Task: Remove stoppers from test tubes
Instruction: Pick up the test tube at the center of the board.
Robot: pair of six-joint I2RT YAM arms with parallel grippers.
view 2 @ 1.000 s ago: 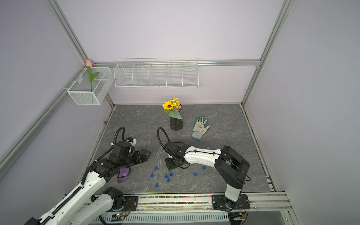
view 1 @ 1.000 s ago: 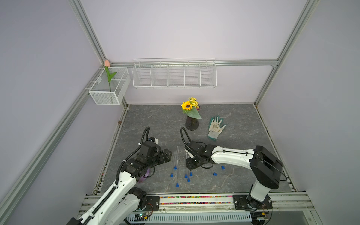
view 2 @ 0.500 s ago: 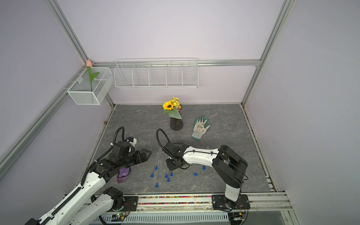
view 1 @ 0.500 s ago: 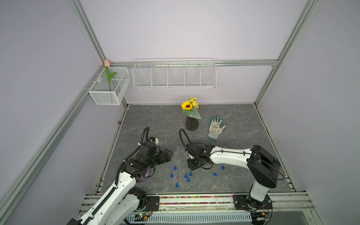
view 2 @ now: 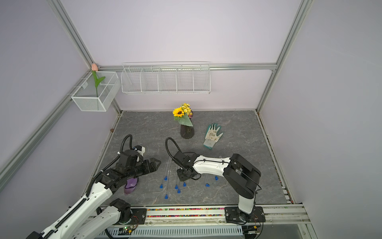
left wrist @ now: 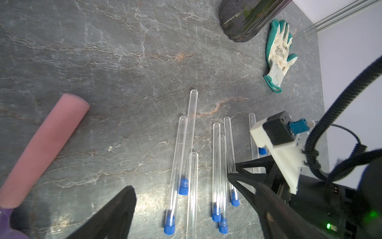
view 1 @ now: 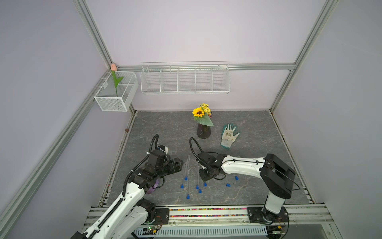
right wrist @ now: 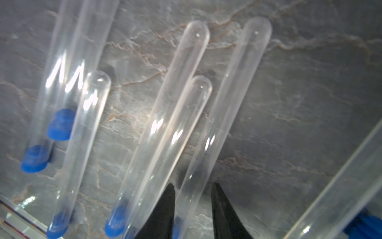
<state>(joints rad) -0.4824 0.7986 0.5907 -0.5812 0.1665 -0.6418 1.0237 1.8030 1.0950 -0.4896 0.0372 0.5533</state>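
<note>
Narrowing right tool (right wrist: 193, 185) astride test tube (right wrist: 233, 93)

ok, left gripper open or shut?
Open. In the left wrist view the left gripper has its jaws spread wide, nothing held; test tubes lie beneath.

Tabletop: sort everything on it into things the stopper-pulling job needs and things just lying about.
For the job:
- test tubes
- blue stoppers

Lying about:
- pink-handled scoop
- glove
- vase of flowers
</note>
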